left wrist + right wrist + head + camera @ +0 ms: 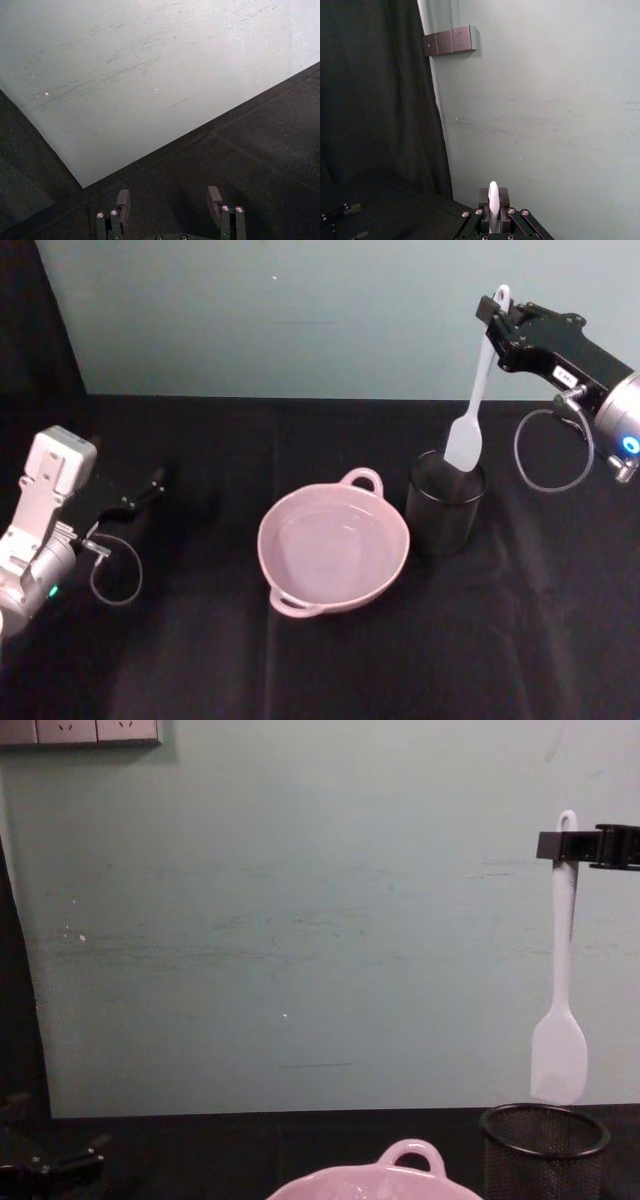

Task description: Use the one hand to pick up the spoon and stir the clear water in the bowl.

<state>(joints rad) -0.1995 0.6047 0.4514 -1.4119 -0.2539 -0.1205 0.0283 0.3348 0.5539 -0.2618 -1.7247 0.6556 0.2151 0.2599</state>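
Grips spoon [478,390] by its handle top, right gripper [492,315] clenched; head dangles directly below, at mesh cup's [445,510] mouth. Pickup done. Remains to carry it to bowl [263,540], lower and leftward, then stir. Left gripper [150,485] parked, spread open.

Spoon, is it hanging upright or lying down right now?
Upright: the right gripper holds the spoon near the top of its handle, with the head hanging straight down just above the mesh cup.
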